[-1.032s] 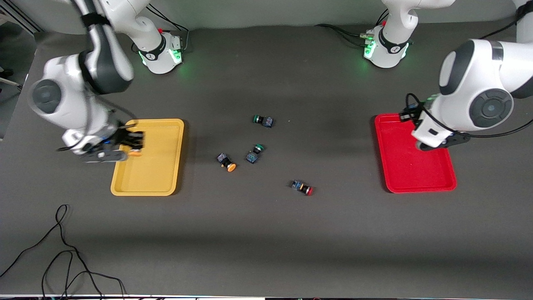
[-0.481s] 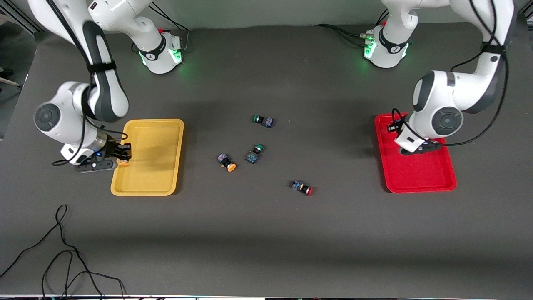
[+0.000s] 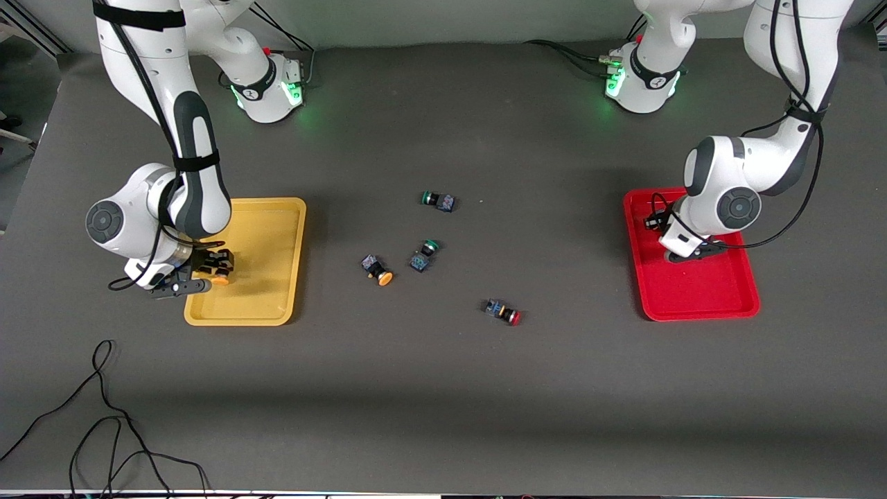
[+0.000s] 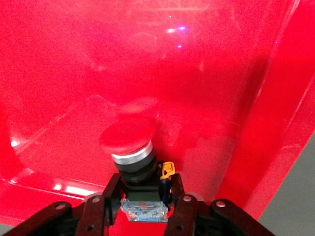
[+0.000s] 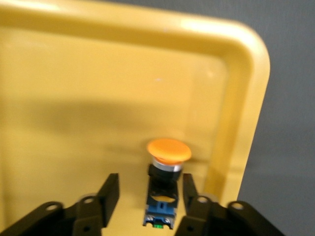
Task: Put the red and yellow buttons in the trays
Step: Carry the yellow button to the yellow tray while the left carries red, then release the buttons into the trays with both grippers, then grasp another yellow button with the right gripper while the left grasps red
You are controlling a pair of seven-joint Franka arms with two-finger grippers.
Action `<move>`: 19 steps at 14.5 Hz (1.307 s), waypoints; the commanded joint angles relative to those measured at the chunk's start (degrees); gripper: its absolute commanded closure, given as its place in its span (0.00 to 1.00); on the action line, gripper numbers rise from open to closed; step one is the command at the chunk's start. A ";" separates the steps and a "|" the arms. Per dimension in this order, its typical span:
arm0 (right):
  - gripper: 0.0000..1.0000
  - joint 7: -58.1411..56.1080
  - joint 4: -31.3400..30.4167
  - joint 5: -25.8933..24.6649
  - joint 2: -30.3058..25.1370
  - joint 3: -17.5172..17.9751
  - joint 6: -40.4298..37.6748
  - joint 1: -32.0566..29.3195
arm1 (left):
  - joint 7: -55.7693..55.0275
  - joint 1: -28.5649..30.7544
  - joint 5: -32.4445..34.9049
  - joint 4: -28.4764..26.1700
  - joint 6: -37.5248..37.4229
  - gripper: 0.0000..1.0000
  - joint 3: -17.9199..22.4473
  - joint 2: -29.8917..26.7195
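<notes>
We see the right end effector [image 5: 146, 189] released around an orange button [image 5: 166, 167] in the yellow tray [image 3: 277, 305]; the left end effector [image 4: 141, 189] releases a red button [image 4: 130, 145] in the red tray [image 3: 707, 298], at three o'clock.

I see an orange-capped button [image 5: 167, 184] lying in the yellow tray [image 3: 277, 229] near its rim. A red-capped button [image 4: 132, 153] sits in the red tray [image 3: 700, 291]. On the bare table between the trays lie another orange-capped button [image 3: 378, 271] and, nearer the camera, another red-capped button [image 3: 503, 312].
</notes>
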 commanded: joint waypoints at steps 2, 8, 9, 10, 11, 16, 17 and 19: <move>0.00 4.44 7.63 -2.50 -1.97 -2.50 -10.47 1.01 | 0.41 -0.27 0.31 11.52 -20.23 0.01 -1.35 -4.64; 0.00 22.88 25.23 -10.44 -3.38 -3.39 -30.27 7.32 | -2.74 -10.27 -6.88 45.88 -46.49 0.00 -1.35 2.37; 0.00 27.96 25.32 -10.53 -3.30 -3.39 -30.19 10.39 | -6.93 -12.03 -8.90 50.46 -46.50 0.00 -1.35 4.31; 0.00 32.19 25.59 -10.18 -3.03 -3.31 -29.84 12.94 | -12.19 -14.22 -10.14 54.77 -45.89 0.00 -1.35 6.94; 0.00 35.80 26.37 -9.66 -2.51 -3.22 -29.14 15.58 | -16.68 -17.38 -10.33 59.25 -45.71 0.00 -1.35 10.18; 0.00 42.69 26.29 -5.17 0.39 2.74 -21.07 20.18 | -43.23 -26.81 -10.24 69.93 -30.02 0.00 -1.27 25.84; 0.00 42.60 25.68 -5.17 1.62 4.33 -18.61 20.26 | -44.84 -26.82 -10.33 70.02 -26.85 0.00 -1.27 28.12; 0.00 41.90 22.80 -5.17 3.29 8.28 -11.60 20.18 | -47.03 -26.90 -10.42 69.93 -21.22 0.00 -1.27 31.56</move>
